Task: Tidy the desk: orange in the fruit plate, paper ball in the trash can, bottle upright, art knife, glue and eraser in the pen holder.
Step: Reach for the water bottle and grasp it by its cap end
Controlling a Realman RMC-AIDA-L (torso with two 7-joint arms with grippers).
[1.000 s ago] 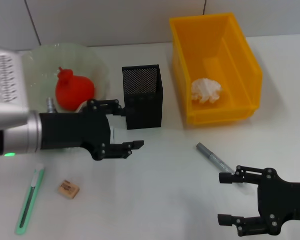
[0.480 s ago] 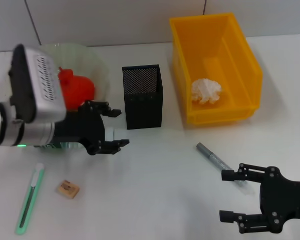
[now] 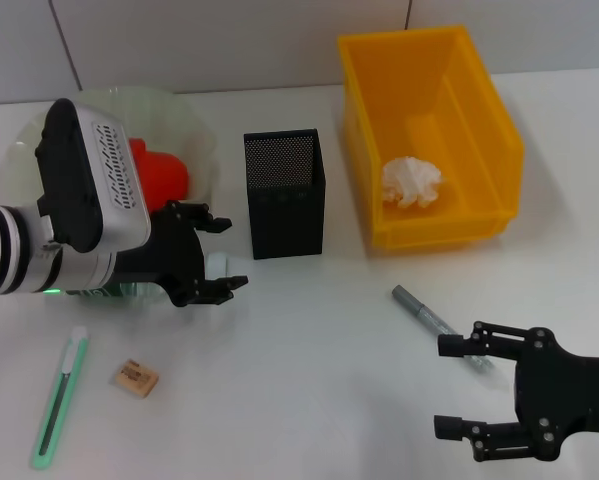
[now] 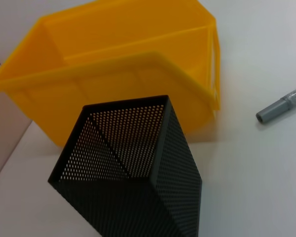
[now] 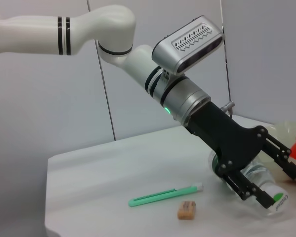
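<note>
Both hands sit low over the white table (image 3: 309,340). Nearest, the right hand (image 3: 466,390) hovers with its fingers spread and nothing between them, just on the near side of a grey pen-shaped item, probably the glue (image 3: 429,315), which lies flat well in front of the pen holder (image 3: 284,195). Left of the pen holder, the left hand (image 3: 217,252) hovers open just above a clear bottle (image 5: 259,185) lying on its side; the right wrist view shows the dark fingers spread, not yet around it. Nearer than that hand and far to the left of the pen holder lie the green art knife (image 3: 59,400) and, just beside it, the tan eraser (image 3: 137,377), apart from each other. Beyond the left hand, left of the pen holder, the pale fruit plate (image 3: 194,130) holds a red-orange fruit (image 3: 164,180). Right of the pen holder stands the yellow trash can (image 3: 479,125) with the white paper ball (image 3: 411,180) inside.
</note>
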